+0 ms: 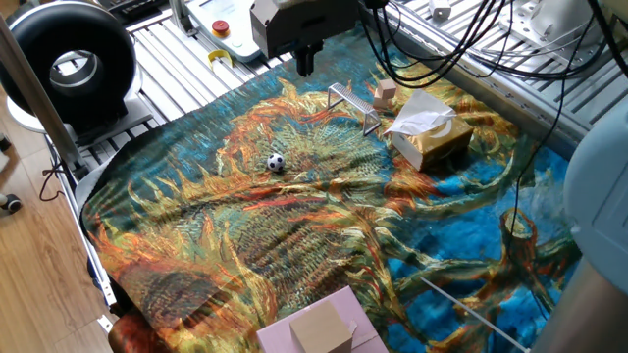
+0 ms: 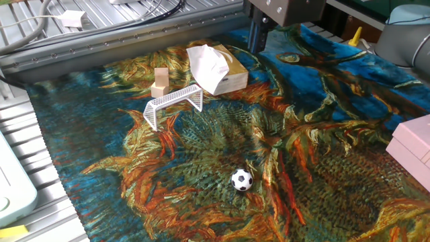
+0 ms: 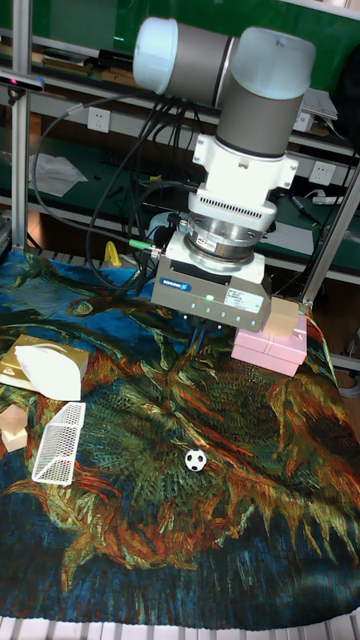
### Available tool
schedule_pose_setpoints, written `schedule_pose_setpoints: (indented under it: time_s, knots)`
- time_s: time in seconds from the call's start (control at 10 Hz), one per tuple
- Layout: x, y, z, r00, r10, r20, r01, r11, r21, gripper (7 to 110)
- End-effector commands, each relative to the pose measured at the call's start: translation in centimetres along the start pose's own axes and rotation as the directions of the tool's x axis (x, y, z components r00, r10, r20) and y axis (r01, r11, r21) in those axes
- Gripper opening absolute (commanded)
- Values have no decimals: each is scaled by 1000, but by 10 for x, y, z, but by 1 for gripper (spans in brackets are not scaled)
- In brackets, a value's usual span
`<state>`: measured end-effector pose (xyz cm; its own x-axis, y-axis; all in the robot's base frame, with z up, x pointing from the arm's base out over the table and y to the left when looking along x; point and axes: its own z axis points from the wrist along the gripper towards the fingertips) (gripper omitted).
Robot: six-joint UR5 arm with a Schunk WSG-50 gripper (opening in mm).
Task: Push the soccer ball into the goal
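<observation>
tall fixed view shows the arm reaching down over a table covered by a painted cloth (image 3: 250, 480) of blue, orange and yellow swirls, the pincer (image 3: 205, 330) hanging above the cloth with only dark fingers peeking below its grey housing; whether they are released or clenched cannot be told, and nothing is seen between them. the soccer ball (image 3: 195, 460) sits alone on the cloth, below the pincer in this picture and well apart from the goal (image 3: 58, 442), which lies to the left with its mesh facing up toward the camera. one fixed view puts the ball (image 1: 276, 163) out in the open, with the goal (image 1: 353, 105) farther back and to the right, and the pincer (image 1: 304, 61) raised off the cloth near its far edge, apart from both. beside the goal stand a small wooden block (image 1: 385, 93) and a tan tissue box (image 1: 432, 137) with a tissue sticking out. a pink box (image 3: 270, 345) rests at the cloth's edge.
</observation>
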<state>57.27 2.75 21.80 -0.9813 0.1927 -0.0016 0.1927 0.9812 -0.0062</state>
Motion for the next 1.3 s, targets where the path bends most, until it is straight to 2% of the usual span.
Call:
schedule_pose_setpoints:
  time_s: [0.0,0.4,0.7,1.0,1.2]
  knots:
    - [-3,4,-1,1000,0,13,0,1000,-16,7]
    - [9,-1,-1,999,-7,-36,7,1000,3,7]
    - [3,40,-9,998,0,-62,3,999,36,7]
    - [8,82,11,999,10,-32,-7,997,77,7]
    - [16,99,20,1000,-18,-6,19,995,103,7]
